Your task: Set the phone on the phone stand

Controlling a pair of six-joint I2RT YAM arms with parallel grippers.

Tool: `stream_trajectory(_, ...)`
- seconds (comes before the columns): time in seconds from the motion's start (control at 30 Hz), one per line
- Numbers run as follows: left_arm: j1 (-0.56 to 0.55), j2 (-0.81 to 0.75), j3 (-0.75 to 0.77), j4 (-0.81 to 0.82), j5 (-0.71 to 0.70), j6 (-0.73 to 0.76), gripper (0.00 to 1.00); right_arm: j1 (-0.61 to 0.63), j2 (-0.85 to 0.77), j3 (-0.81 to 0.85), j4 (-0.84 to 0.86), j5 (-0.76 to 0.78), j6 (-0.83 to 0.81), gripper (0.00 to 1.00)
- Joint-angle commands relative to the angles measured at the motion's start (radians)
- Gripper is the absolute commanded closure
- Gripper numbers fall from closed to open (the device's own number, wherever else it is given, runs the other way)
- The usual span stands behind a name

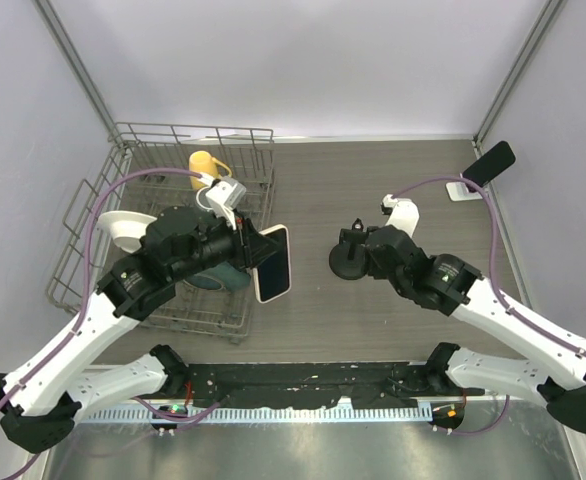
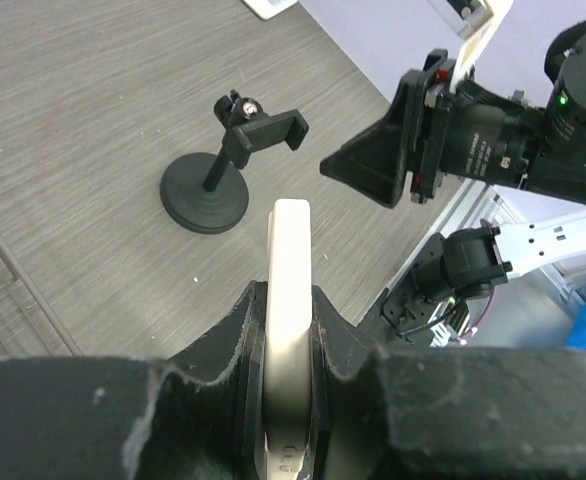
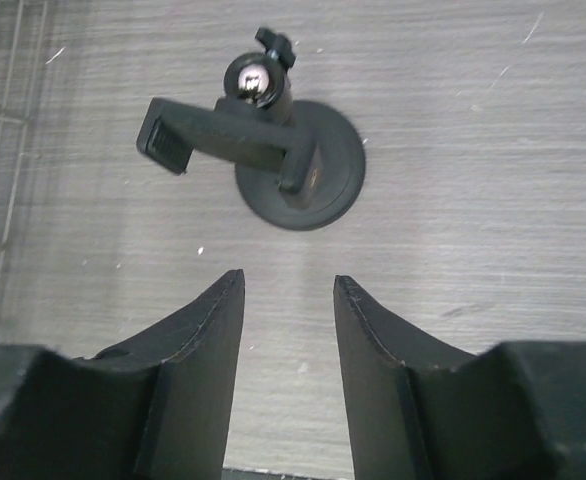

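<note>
One phone (image 2: 291, 250) pinched in left claw (image 2: 291, 345), one black phone stand (image 3: 263, 150)

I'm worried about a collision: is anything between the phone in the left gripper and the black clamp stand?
Nothing lies on the table between the phone and the phone stand. The right gripper hovers open on the stand's other side, close to its clamp.
</note>
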State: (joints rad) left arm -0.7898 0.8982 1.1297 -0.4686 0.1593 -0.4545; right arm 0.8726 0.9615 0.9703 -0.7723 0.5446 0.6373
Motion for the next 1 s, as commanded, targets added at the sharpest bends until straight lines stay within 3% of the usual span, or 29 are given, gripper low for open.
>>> stream_trajectory(0.0,0.0,-0.016,-0.007,0.091,0.078,-0.006,1.0,-0.007,0.037,0.061,0.059,0.143,-0.065,0.55)
stream_trajectory(0.6,0.0,0.022,-0.033,0.134,0.154,-0.018,1.0,-0.046,0.18,0.067,0.177,0.153,-0.162,0.7)
stream_trajectory(0.97,0.0,0.03,-0.039,0.143,0.171,-0.009,1.0,-0.047,0.186,0.061,0.195,0.179,-0.162,0.77)
